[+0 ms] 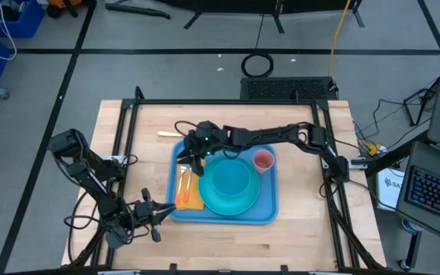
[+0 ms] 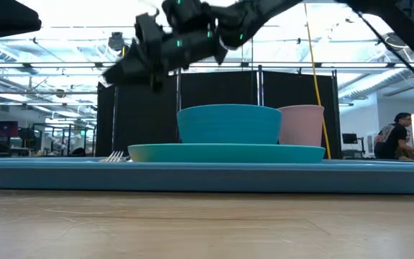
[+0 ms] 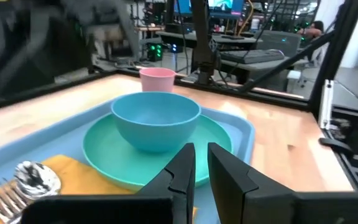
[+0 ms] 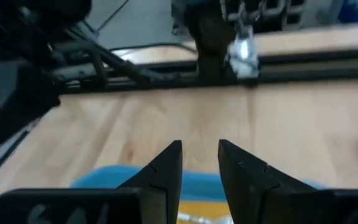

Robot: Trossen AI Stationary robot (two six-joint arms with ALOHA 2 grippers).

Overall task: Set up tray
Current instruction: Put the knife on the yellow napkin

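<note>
The tray (image 1: 267,200) is seen lying flat at the middle of the wooden surface (image 1: 304,244). The right tool (image 1: 195,163) is held above the tray's far left part, over the yellow-orange napkin (image 1: 193,200); in the right wrist view its fingers (image 4: 166,165) are seen parted with a bare gap between them, nothing being grasped. The left tool (image 1: 159,215) is held raised just beside the tray's near left corner; in the left wrist view its fingers (image 3: 182,171) are seen set close with only a narrow slit between them, and nothing is gripped.

On the tray a round teal plate (image 1: 243,202) is carried, and a light-blue bowl (image 1: 230,180) is set on the plate. A pink cup (image 1: 263,160) stands upright on the tray at the far right, just beside the plate. The napkin is laid along the tray's left part, with a fork (image 1: 183,183) and a spoon (image 3: 36,177) on it.

In the low view the right tool (image 2: 131,61) is shown well above the tray (image 2: 207,176), clear of the bowl (image 2: 228,124) and cup (image 2: 302,124), which the high view cannot settle. The bowl's bare inside (image 3: 157,112) is shown by the high view. A light stick-like item (image 1: 168,134) on the surface beyond the tray is shown from above and, in part, at the right edge of the right wrist view; what it is cannot be told. A seated person (image 2: 394,138) is seen in the room behind.
</note>
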